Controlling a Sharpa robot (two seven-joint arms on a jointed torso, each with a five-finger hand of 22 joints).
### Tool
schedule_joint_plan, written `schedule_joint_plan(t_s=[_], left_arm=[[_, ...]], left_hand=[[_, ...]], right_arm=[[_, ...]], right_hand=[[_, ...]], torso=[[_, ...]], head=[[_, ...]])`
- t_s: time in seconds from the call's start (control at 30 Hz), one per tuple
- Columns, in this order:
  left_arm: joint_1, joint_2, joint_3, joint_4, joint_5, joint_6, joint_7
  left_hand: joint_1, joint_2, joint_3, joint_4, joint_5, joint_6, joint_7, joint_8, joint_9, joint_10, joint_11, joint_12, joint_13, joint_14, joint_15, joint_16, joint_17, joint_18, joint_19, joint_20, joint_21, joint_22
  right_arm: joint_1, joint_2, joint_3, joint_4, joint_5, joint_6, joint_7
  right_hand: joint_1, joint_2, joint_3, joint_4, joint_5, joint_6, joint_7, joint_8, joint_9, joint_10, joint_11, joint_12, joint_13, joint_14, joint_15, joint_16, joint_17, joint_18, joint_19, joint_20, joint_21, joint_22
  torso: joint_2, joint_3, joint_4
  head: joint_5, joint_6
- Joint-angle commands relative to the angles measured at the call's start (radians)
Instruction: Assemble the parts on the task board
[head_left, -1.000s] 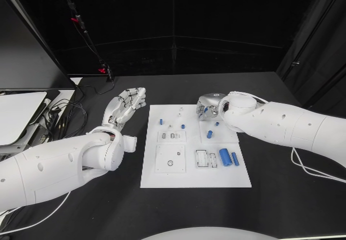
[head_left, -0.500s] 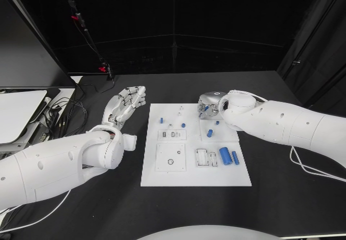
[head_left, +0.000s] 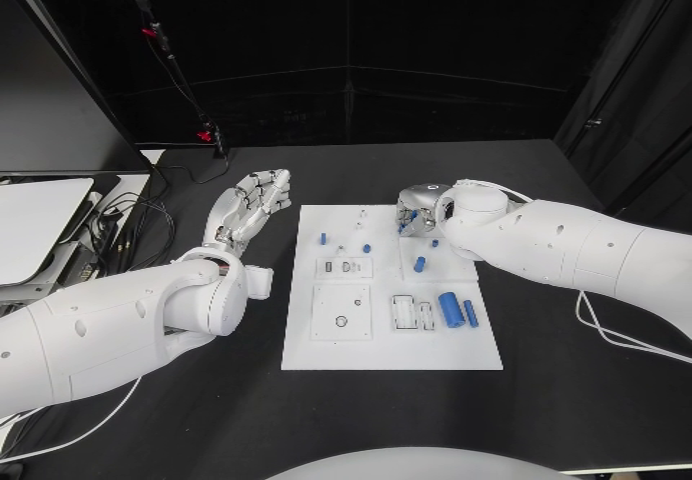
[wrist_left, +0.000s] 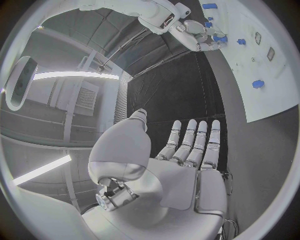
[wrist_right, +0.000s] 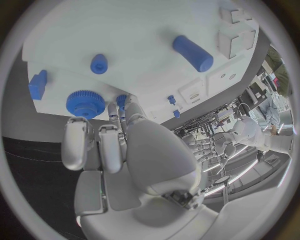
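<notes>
The white task board (head_left: 389, 350) lies mid-table with blue parts on it: a thick cylinder (head_left: 449, 312), a thin bar (head_left: 470, 314) and a short peg (head_left: 420, 266). My right hand (head_left: 418, 215) is down at the board's far edge. In the right wrist view its fingertips (wrist_right: 78, 131) sit beside a blue gear (wrist_right: 85, 103) and pinch a small blue part (wrist_right: 121, 100) against the thumb. A blue peg (wrist_right: 99, 63) and the cylinder (wrist_right: 192, 52) stand farther off. My left hand (head_left: 248, 208) hovers flat beside the board's left edge, fingers straight and apart, holding nothing.
Several small recessed sockets (head_left: 342, 304) sit in the board's middle. A white device and cables (head_left: 101, 225) lie at the table's left edge. Bare black table (head_left: 577, 400) surrounds the board.
</notes>
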Motion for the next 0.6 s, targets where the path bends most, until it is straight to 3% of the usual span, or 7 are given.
schedule_joint_plan(t_s=[0.03, 0.33, 0.6], left_arm=[[0.001, 0.001, 0.001, 0.000, -0.007, 0.009, 0.290], [0.001, 0.001, 0.001, -0.001, -0.007, 0.009, 0.289], [0.001, 0.003, 0.001, -0.003, -0.007, 0.010, 0.288]], left_hand=[[0.001, 0.011, -0.003, 0.000, 0.006, 0.000, 0.155, 0.004, -0.001, 0.003, 0.001, 0.006, -0.001, 0.004, 0.000, -0.002, -0.001, 0.012, 0.004, -0.001, 0.005, -0.001], [0.001, 0.011, -0.003, 0.000, 0.006, 0.000, 0.155, 0.004, -0.001, 0.003, 0.001, 0.006, -0.001, 0.004, 0.000, -0.002, -0.001, 0.012, 0.004, -0.001, 0.005, -0.001], [0.002, 0.012, -0.004, 0.000, 0.007, 0.000, 0.155, 0.004, -0.002, 0.003, 0.001, 0.006, -0.001, 0.004, 0.000, -0.003, -0.001, 0.012, 0.003, -0.001, 0.005, -0.002]], right_arm=[[0.002, 0.004, 0.001, -0.003, -0.007, 0.024, -0.013], [-0.001, 0.009, 0.001, -0.011, -0.007, 0.032, -0.014], [-0.005, 0.007, 0.001, -0.008, -0.018, -0.008, -0.001]], right_hand=[[0.011, 0.000, 0.005, 0.001, -0.004, 0.004, -0.003, -0.005, 0.001, 0.008, 0.000, -0.006, 0.001, 0.041, 0.001, -0.005, -0.002, 0.003, -0.002, 0.004, -0.004, -0.002], [0.017, 0.004, 0.016, 0.005, -0.004, 0.018, -0.007, -0.010, 0.002, 0.040, -0.005, -0.011, 0.001, 0.042, -0.001, -0.005, -0.001, 0.003, -0.001, 0.004, -0.005, -0.001], [0.058, 0.020, 0.053, 0.000, -0.003, 0.112, -0.009, 0.019, 0.015, 0.127, -0.034, -0.022, -0.001, 0.044, -0.026, -0.006, 0.004, 0.003, 0.002, -0.017, -0.005, 0.002]], torso=[[0.000, -0.0003, 0.0011], [0.000, -0.0008, 0.0006], [-0.001, -0.0007, 0.0017]], head=[[0.000, -0.002], [0.001, -0.004], [0.001, -0.002]])
